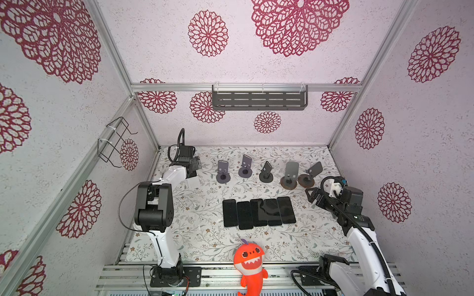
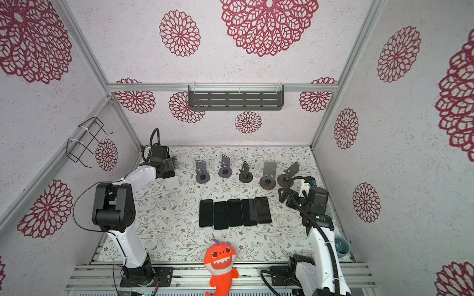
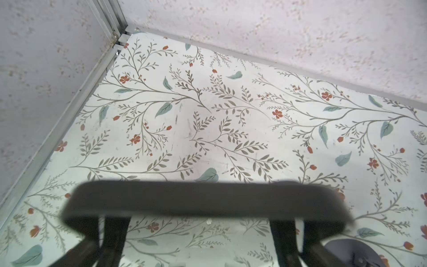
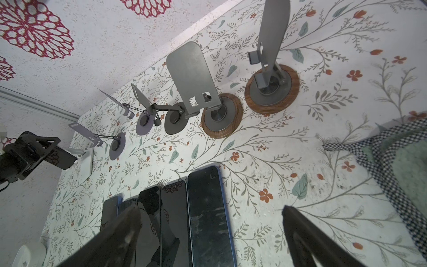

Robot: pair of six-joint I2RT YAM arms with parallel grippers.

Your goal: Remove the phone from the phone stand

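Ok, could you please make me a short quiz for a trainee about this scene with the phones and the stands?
1. How many phones lie flat in a row on the table?
2. True or false: the right hand is shut on a phone.
3. In the back row of dark stands, which have a wood-ringed base? A: the two at the robot's left end. B: the two at the robot's right end. C: only the middle one.
Key: 1: five. 2: false, it is open and holds nothing. 3: B.
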